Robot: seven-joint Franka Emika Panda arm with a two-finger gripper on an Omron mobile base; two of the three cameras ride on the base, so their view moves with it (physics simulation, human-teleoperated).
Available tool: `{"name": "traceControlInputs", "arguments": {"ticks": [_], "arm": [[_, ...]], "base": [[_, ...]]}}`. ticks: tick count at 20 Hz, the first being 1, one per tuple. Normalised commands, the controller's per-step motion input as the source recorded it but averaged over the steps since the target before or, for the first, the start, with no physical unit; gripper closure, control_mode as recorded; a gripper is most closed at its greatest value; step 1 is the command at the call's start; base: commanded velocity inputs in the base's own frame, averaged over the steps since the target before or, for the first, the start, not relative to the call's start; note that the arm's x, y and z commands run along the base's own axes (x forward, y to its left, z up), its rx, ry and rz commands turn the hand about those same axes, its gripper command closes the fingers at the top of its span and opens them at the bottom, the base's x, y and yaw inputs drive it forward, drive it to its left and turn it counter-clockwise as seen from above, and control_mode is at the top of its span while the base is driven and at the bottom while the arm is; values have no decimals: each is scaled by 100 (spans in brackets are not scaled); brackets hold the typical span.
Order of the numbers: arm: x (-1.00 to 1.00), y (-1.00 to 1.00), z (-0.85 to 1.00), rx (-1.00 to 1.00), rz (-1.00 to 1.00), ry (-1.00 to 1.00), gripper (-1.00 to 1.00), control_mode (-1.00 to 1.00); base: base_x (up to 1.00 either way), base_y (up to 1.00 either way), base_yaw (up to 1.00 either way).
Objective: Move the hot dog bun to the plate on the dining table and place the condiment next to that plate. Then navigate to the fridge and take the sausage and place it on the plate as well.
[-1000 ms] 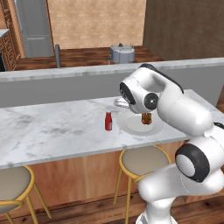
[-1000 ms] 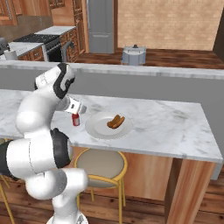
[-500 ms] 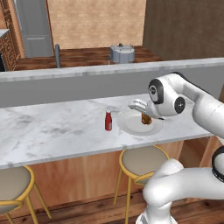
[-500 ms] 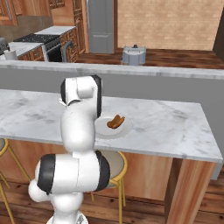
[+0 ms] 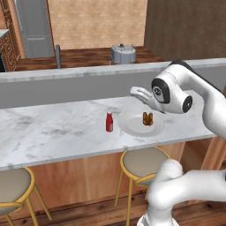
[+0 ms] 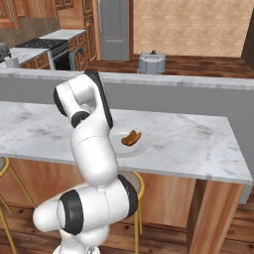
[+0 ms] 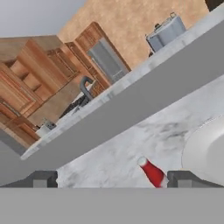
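On the marble dining table [image 5: 57,132] the off-white plate [image 5: 132,128] holds the orange-brown hot dog bun [image 5: 148,118]. The red condiment [image 5: 109,122] stands upright just left of the plate, apart from its rim. My gripper [image 5: 136,93] hovers in the air on the near side of the plate, touching nothing. In the hand view its fingertips [image 7: 43,178] stand wide apart, so the gripper [image 7: 112,179] is open and empty, with the condiment [image 7: 152,173] and the plate's edge [image 7: 205,151] below it. The right base view shows the bun [image 6: 131,138] on the plate [image 6: 144,146]; my arm hides the bottle there.
A grey ledge [image 5: 66,75] runs behind the table, with a steel pot [image 5: 122,54] beyond it. The tall grey fridge [image 5: 35,26] stands at the far back, a range [image 6: 64,49] to its left. Round stools [image 5: 143,161] sit under the table's front edge.
My arm has swung round and risen from over the plate, carrying the open hand up and back. Bottle, plate and bun have stayed in place.
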Motion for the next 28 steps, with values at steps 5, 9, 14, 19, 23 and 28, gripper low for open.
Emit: {"name": "traceControlInputs", "arguments": {"ticks": [5,9,14,19,23,28], "arm": [[-12,22,100,17,0,-24,-100,-100],[-3,3,81,5,0,-82,-100,-100],[0,9,58,2,0,-91,-100,-100],[1,30,17,-7,0,-96,-100,-100],[18,57,0,-42,-2,-100,-100,-100],[12,86,-18,-80,-7,-99,-100,-100]], "base": [[0,0,0],[0,0,0],[0,0,0],[0,0,0],[0,0,0],[0,0,0]]}}
